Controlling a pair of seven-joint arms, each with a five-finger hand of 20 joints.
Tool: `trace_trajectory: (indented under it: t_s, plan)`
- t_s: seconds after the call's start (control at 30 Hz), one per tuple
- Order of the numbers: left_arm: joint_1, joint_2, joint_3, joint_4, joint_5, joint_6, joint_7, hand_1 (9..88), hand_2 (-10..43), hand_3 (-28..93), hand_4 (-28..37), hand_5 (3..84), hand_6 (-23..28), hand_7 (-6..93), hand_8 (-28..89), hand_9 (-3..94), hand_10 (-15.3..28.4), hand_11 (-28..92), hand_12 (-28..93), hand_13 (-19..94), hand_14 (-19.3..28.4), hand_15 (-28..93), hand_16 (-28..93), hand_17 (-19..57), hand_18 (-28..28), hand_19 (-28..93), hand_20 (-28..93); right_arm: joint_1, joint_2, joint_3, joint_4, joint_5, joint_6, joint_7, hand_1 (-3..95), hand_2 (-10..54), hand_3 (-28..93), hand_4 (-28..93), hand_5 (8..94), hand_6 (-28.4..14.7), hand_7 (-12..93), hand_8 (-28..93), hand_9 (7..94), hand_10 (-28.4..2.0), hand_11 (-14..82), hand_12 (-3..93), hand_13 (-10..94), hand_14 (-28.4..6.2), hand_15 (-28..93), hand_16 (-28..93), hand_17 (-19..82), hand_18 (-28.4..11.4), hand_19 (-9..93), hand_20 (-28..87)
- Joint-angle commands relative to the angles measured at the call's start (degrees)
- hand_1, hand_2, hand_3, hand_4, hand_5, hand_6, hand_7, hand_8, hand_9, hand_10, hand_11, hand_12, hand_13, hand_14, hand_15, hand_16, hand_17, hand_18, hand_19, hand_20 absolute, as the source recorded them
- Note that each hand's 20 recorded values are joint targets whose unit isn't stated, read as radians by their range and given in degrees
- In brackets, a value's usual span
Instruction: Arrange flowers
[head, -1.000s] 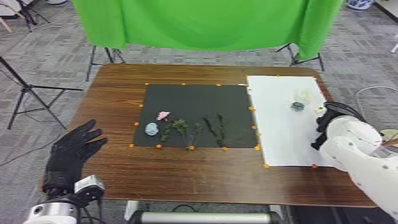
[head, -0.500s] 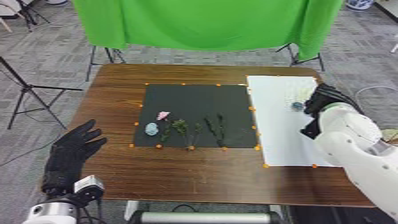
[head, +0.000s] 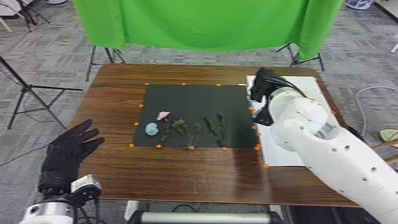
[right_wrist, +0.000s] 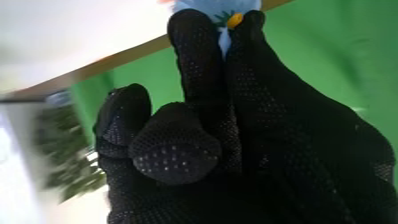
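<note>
No legible txt, nos., labels, brands or signs, either view.

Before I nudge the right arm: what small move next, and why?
Probably ease the right hand left over the black mat: it pinches a light blue piece above the white sheet, while the pink flower and green stems lie on that mat.

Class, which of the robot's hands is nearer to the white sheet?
The right hand: it is over the left part of the white sheet. The left hand is across at the table's left side.
</note>
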Motion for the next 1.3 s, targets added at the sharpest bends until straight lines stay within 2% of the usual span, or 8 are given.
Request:
trace_trajectory:
  t_s: [0.03, 0.3, 0.47, 0.53, 0.73, 0.8, 0.9, 1.3]
  plan:
    - [1.02, -0.18, -0.68, -0.19, 0.12, 0.08, -0.48, 25.8, 7.3, 81, -18.3, 40.9, 12.2, 13.3, -9, 35.7, 20.3, 30, 9, 29, 27.4, 58, -11, -6.9, 24.9, 69, -8, 4.23, -13.14, -7.55, 1.99, -1.8, 0.11, -2.51, 55.5, -9.5, 85, -28, 81.9, -2.2, 37, 2, 93.7, -8.6, 16.3, 34.3, 88, -1.5, 76, 16, 42, -23.5, 93, 26]
    - [0.8, -0.58, -1.54, 0.02, 0.12, 0.07, -0.67, 26.4, 7.5, 81, -19.0, 41.6, 12.4, 13.3, -9, 37.3, 21.0, 29, 9, 30, 28.1, 58, -11, -6.8, 25.5, 69, -8, 0.09, -21.87, -7.81, 5.13, -3.63, -3.01, -2.72, 55.4, -9.5, 85, -28, 81.4, -1.8, 37, 2, 93.7, -8.3, 15.9, 34.3, 88, -1.4, 76, 16, 42, -23.4, 93, 25]
    - [-0.17, -0.56, -1.45, 0.4, 0.58, -1.02, -1.57, 26.6, 7.8, 80, -19.2, 41.8, 12.6, 13.1, -9, 38.1, 21.3, 29, 10, 31, 28.3, 57, -10, -6.8, 25.8, 70, -9, -0.71, -21.68, -9.85, 5.37, -2.84, -3.01, -1.67, 55.4, -9.5, 84, -28, 81.1, -1.7, 38, 1, 93.7, -8.1, 15.6, 34.6, 88, -1.4, 76, 16, 42, -23.3, 93, 25]
    - [0.33, -0.59, -1.73, 0.24, 0.43, -0.68, -1.41, 26.7, 8.0, 80, -19.2, 41.8, 12.6, 13.1, -9, 38.3, 21.5, 28, 11, 31, 28.3, 57, -10, -6.8, 26.0, 70, -10, -1.61, -22.13, -9.73, 5.5, -3.95, -4.74, -2.56, 55.4, -9.5, 84, -28, 81.1, -1.6, 38, 1, 93.7, -8.1, 15.5, 34.8, 88, -1.4, 76, 16, 42, -23.3, 93, 25]
    - [-0.42, -0.41, -1.25, 0.4, 0.61, -1.45, -1.42, 27.0, 8.5, 79, -18.7, 41.7, 12.9, 12.5, -9, 38.5, 21.9, 28, 11, 32, 28.4, 57, -10, -6.8, 26.4, 71, -11, -0.26, -20.41, -12.23, 6.95, -4.05, -3.22, -2.25, 55.3, -9.5, 84, -28, 80.7, -1.5, 38, 1, 93.7, -8.0, 15.3, 34.9, 88, -1.5, 76, 16, 41, -23.2, 93, 25]
    - [-0.72, -0.39, -1.46, 0.53, 0.93, -2.21, -1.94, 27.1, 8.6, 79, -18.4, 41.6, 13.0, 12.4, -9, 38.4, 22.1, 27, 11, 32, 28.4, 57, -10, -6.8, 26.5, 71, -12, 0.33, -20.09, -12.59, 7.81, -4.19, -3.02, -1.83, 55.2, -9.5, 84, -28, 80.6, -1.5, 38, 1, 93.7, -8.0, 15.1, 35.1, 88, -1.5, 76, 16, 41, -23.0, 93, 25]
    - [-0.84, -0.38, -1.3, 0.61, 0.6, -1.89, -1.67, 27.0, 8.5, 79, -18.0, 41.5, 13.1, 12.1, -8, 38.2, 21.9, 27, 11, 32, 28.4, 56, -10, -6.8, 26.4, 71, -13, 1.73, -19.52, -13.9, 8.47, -3.34, -1.38, -1.4, 55.2, -9.5, 84, -28, 80.6, -1.5, 39, 0, 93.7, -8.0, 15.2, 35.2, 87, -1.5, 76, 16, 41, -22.9, 93, 25]
    - [-1.88, -0.15, -0.76, 0.93, 0.81, -2.59, -2.11, 26.9, 8.5, 79, -17.8, 41.5, 13.1, 12.1, -8, 38.2, 21.8, 27, 11, 32, 28.4, 57, -10, -6.7, 26.1, 72, -14, 3.35, -20.65, -15.1, 9.05, -2.5, 1.67, -1.15, 54.5, -9.5, 84, -28, 79.1, -0.9, 41, 0, 93.4, -7.9, 15.3, 35.5, 87, -1.5, 76, 16, 41, -22.7, 93, 24]
